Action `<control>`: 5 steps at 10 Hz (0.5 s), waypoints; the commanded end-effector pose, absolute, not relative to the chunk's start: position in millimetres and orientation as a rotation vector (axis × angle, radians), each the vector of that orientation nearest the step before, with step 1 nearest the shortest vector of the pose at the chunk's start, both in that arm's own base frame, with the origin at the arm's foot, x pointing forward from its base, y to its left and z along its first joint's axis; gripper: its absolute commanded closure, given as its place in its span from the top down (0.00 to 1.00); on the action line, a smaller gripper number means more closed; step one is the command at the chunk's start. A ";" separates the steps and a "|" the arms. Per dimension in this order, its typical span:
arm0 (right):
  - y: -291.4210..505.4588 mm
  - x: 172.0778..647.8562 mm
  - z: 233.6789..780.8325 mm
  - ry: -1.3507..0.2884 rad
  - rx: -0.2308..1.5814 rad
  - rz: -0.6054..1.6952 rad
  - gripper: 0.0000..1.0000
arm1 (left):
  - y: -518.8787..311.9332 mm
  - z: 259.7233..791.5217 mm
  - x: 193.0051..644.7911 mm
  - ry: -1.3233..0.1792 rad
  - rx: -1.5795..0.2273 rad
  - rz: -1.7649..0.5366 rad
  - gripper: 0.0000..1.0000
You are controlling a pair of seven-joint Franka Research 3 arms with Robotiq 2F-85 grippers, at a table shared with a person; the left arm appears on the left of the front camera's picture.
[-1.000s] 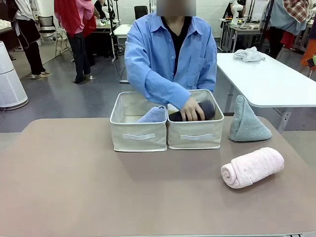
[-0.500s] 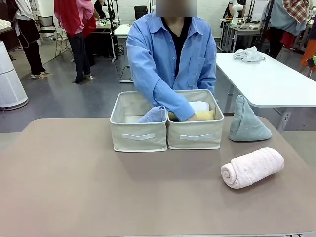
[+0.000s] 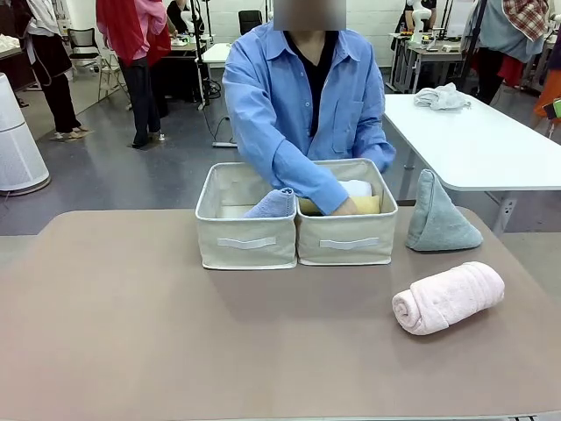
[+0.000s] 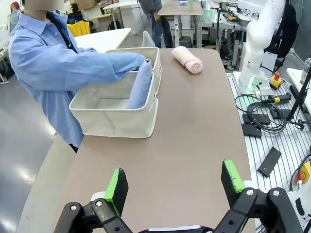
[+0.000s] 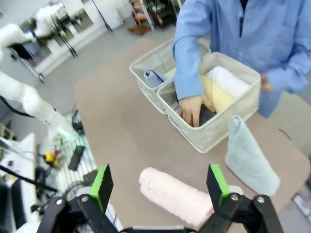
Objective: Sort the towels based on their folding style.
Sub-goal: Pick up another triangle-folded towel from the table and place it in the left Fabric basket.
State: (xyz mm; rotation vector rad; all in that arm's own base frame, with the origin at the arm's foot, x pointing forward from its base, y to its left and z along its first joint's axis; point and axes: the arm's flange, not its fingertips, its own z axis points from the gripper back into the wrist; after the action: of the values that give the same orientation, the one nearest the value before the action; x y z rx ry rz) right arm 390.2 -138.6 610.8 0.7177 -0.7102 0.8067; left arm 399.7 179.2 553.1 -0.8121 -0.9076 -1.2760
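Note:
A pink rolled towel (image 3: 447, 297) lies on the table at the front right, and a grey-green cone towel (image 3: 438, 217) stands beside the right bin (image 3: 348, 246). A lavender-blue cone (image 3: 273, 204) leans in the left bin (image 3: 245, 241). The right bin holds a yellow roll (image 3: 366, 205), a white roll (image 3: 355, 188) and a dark grey roll (image 5: 206, 116), with the person's hand (image 5: 192, 108) resting on the dark one. My left gripper (image 4: 175, 182) is open above the near table. My right gripper (image 5: 160, 179) hangs open off to the right.
The person in a blue shirt (image 3: 302, 96) leans over the bins from the far side. A white side table (image 3: 482, 140) with a rumpled white cloth (image 3: 441, 97) stands at the back right. Bare table (image 3: 175, 333) stretches across the front and left.
The person's hand has pushed the dark grey roll down into the right bin and stays low there; the yellow and white rolls now show. Neither gripper has changed.

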 end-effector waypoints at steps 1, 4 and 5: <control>-98.5 399.5 616.2 -0.609 0.513 0.926 1.00 | 179.1 553.3 399.3 -0.914 -0.815 -1.281 1.00; -23.9 426.4 601.3 -0.470 0.308 1.068 1.00 | 179.1 553.3 399.3 -0.914 -0.815 -1.281 1.00; -8.3 433.0 584.8 -0.448 0.273 1.099 1.00 | 179.1 553.3 399.3 -0.914 -0.815 -1.281 1.00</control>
State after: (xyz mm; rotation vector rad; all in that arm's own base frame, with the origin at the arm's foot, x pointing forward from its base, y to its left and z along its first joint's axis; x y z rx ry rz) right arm 428.0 -9.5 605.9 0.3163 -0.4752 1.1084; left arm 400.0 178.9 552.4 -0.8143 -0.9071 -1.2756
